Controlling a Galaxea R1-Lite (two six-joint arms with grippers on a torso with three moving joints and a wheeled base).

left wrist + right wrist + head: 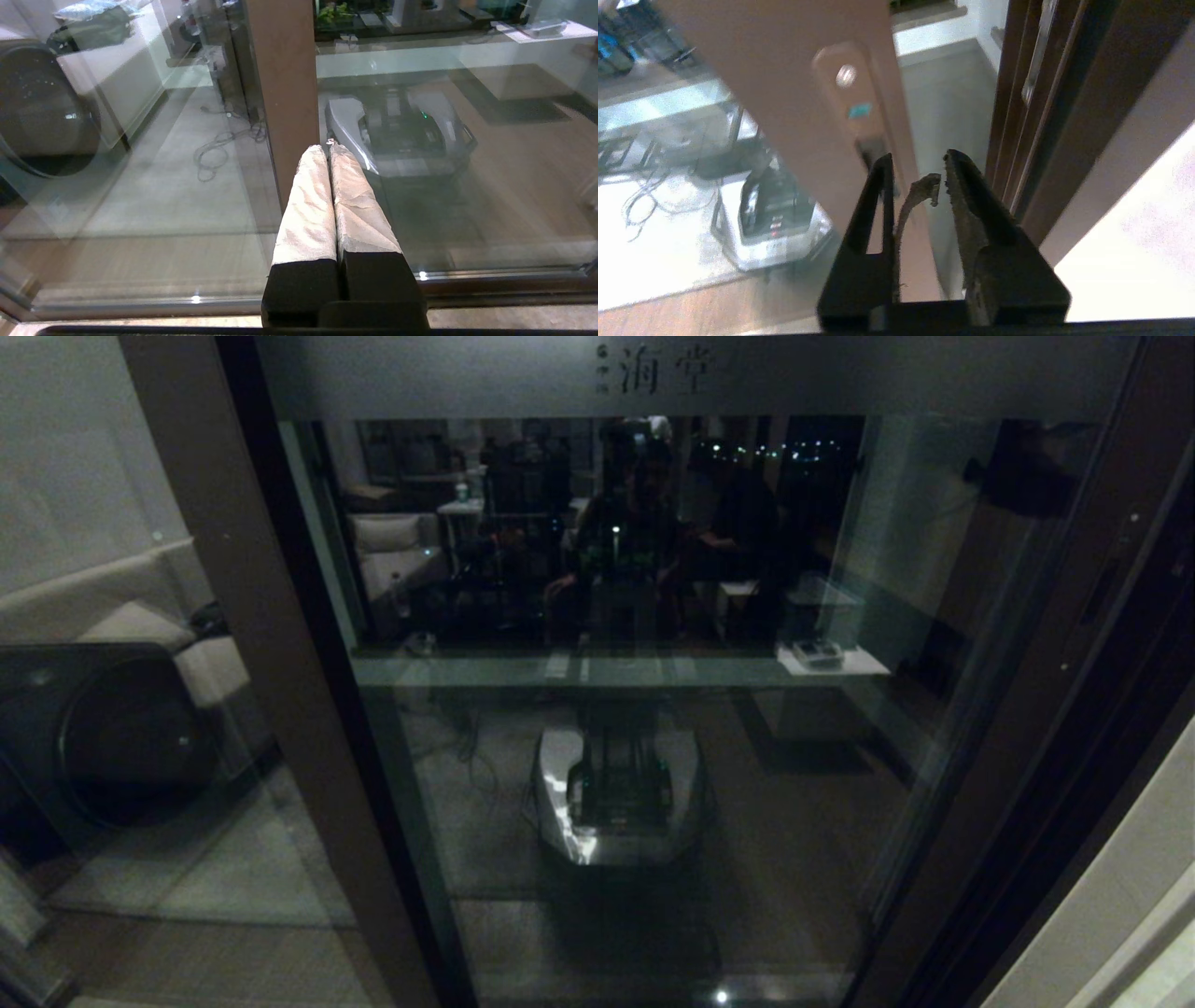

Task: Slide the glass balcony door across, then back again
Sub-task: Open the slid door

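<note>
Moving while spread, the right end effector (917,168) is just before the glass balcony door (794,93) stile's edge.

Neither gripper visible in head view. Glass balcony door (653,709) cut off at top, bottom edges; frosted strip lettering (653,371) fully in frame, large characters readable. Stile handle (866,116) blurry in right wrist view, lower part hidden behind right gripper (915,168). Stuff behind glass mostly reflections, can't tell.
</note>
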